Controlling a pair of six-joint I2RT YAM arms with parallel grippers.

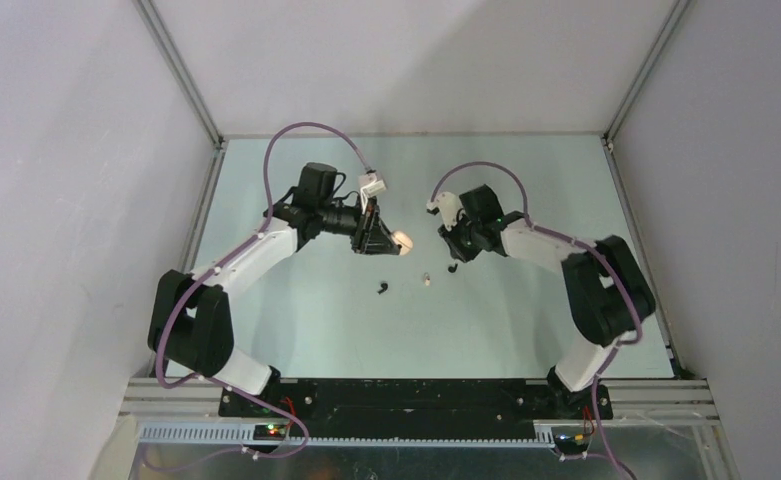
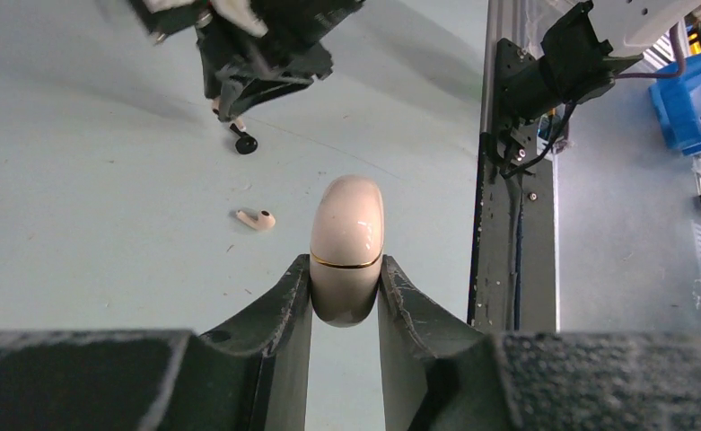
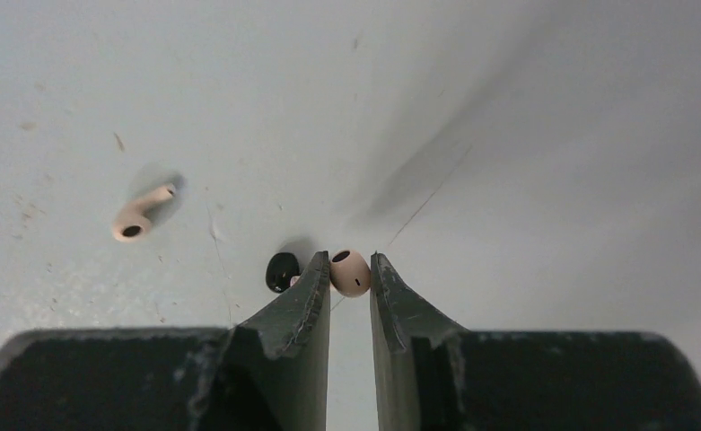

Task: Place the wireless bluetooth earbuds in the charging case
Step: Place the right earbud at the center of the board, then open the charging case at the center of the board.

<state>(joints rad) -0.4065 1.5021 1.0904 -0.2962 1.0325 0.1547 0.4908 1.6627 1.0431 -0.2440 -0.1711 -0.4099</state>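
My left gripper (image 1: 394,240) is shut on the cream charging case (image 2: 346,242), which it holds above the table; a gold seam runs round the case and its lid looks closed. My right gripper (image 3: 350,262) is low over the table, shut on a cream earbud (image 3: 350,273) at its fingertips. A black earbud (image 3: 282,271) lies just left of its left finger, also seen in the top view (image 1: 453,267). A second cream earbud (image 3: 140,216) lies loose further left, and shows in the left wrist view (image 2: 257,218). Another black earbud (image 1: 382,290) lies nearer the bases.
The pale green table (image 1: 526,330) is walled by grey panels. In the left wrist view, a metal frame rail (image 2: 508,180) and a blue bin (image 2: 692,99) stand beyond the table's edge. The two grippers are close together at mid-table.
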